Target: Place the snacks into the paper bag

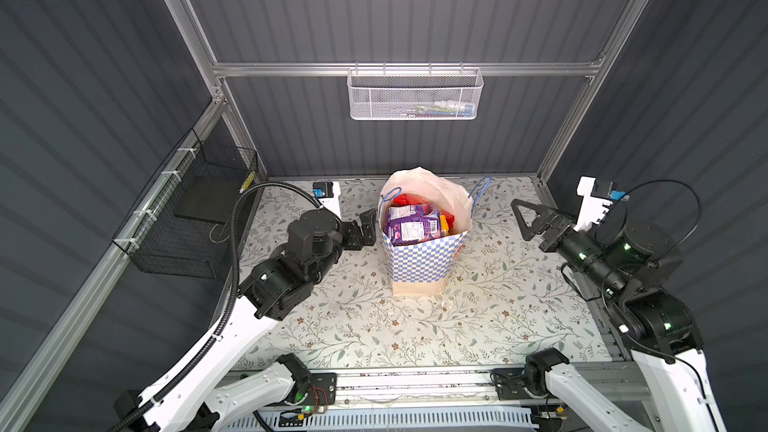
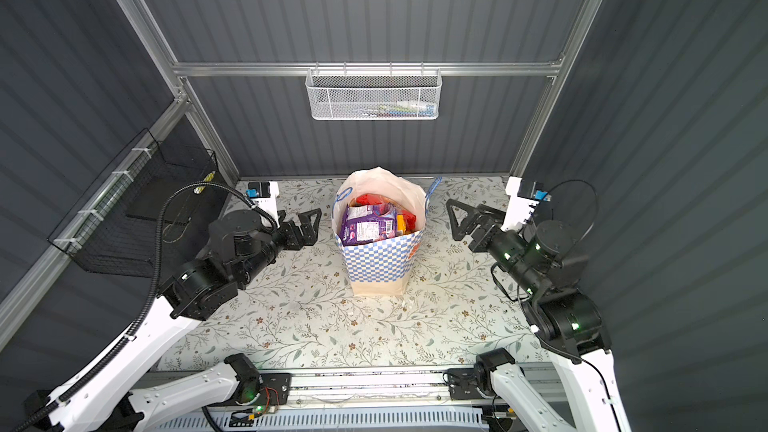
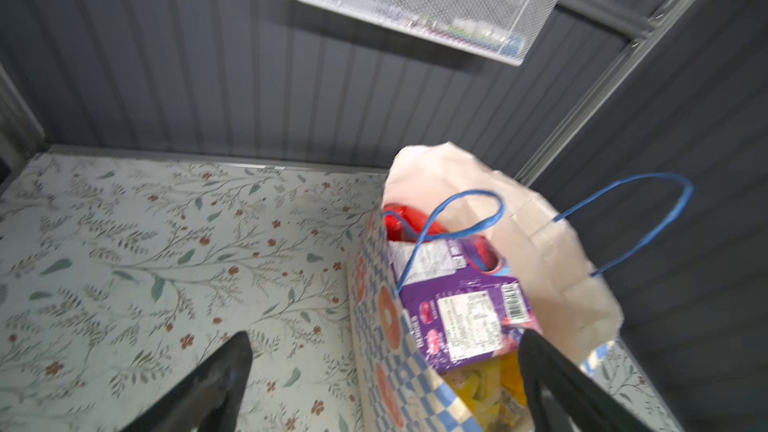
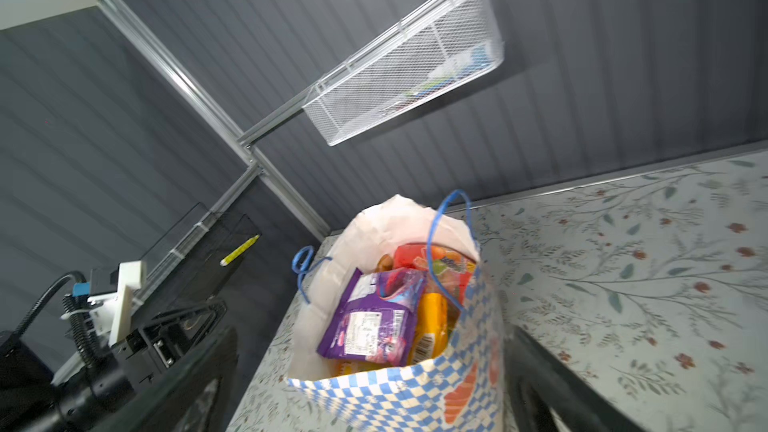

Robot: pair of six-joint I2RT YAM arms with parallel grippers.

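Snacks (image 1: 411, 228): in both top views they lie inside the one paper bag (image 1: 419, 261), which stands upright between your two grippers. You can count at its mouth two purple packets, one red and one orange edge; anything deeper is hidden.
Left gripper (image 2: 300, 222): fingers (image 1: 368, 220) spread wide and holding nothing, with the bag's wall just beyond the tips and a narrow gap showing.
Right gripper (image 2: 471, 220): likewise spread and empty, with the bag beyond its tips on the opposite side and farther off.
Fixtures: one white mesh basket (image 1: 415, 95) on the back rail and one black wire basket (image 1: 187, 218) on the side wall.

Left wrist view: you see two fingers, wide apart. The bag stands ahead of them, closer to one tip, which overlaps its rim in the picture. Count two blue cord handles (image 3: 478, 193), one red packet, two purple and one yellow.

Right wrist view: you see two fingers, wide apart, with nothing gripped. The bag stands ahead, between them. Count two purple packets, one orange and one red.
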